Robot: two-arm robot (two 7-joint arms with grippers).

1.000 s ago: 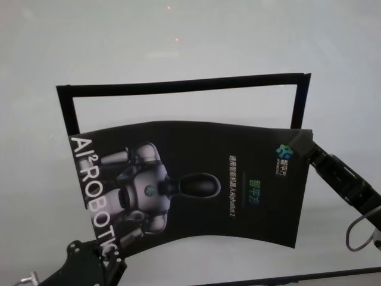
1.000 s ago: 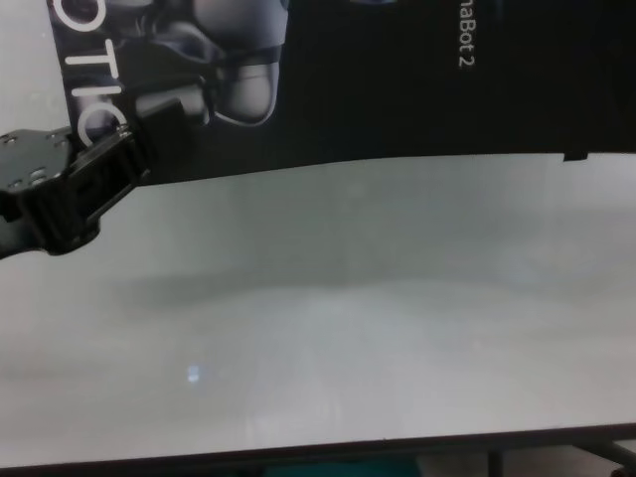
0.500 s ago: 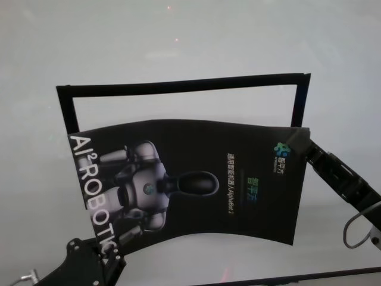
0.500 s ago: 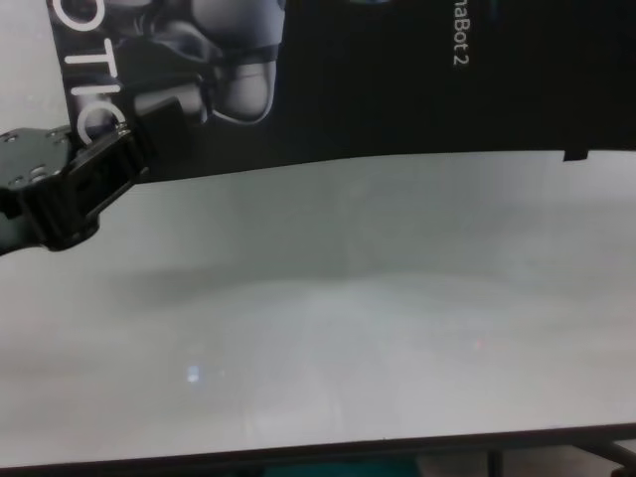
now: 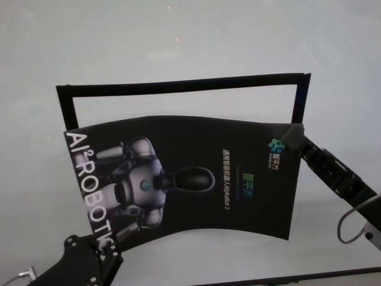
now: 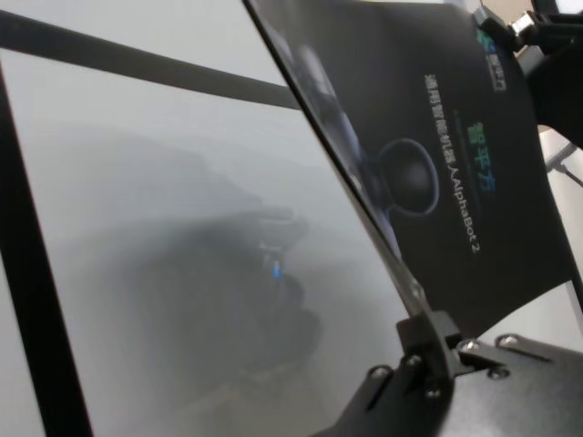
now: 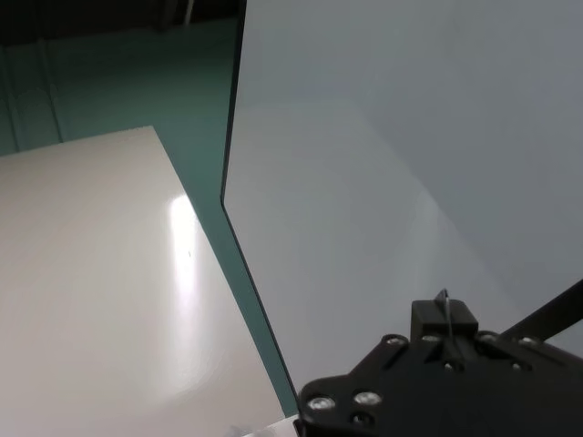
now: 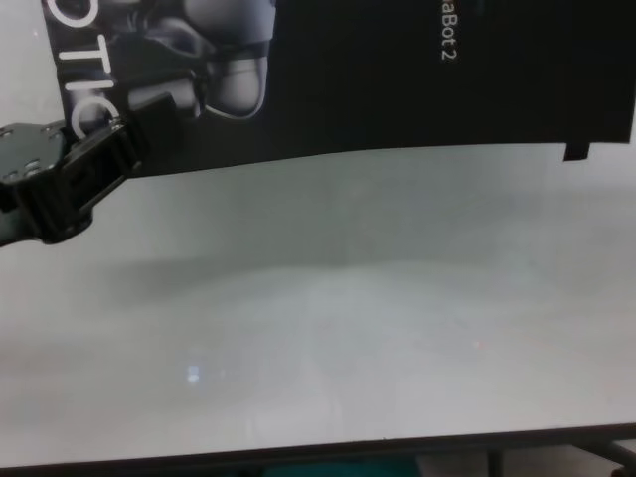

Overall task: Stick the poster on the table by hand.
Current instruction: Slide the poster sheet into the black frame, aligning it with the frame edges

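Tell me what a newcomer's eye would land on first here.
The black poster with its grey-white robot figure, held bowed above the table at mid-view. The left gripper pinches its near left corner, the right gripper its far right corner. Behind it lies a black strip frame.

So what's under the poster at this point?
The poster hangs bowed over the table, pinched at opposite corners by the left tool and right tool. The black outline frame shows beyond its far edge; the frame's lower part is covered.
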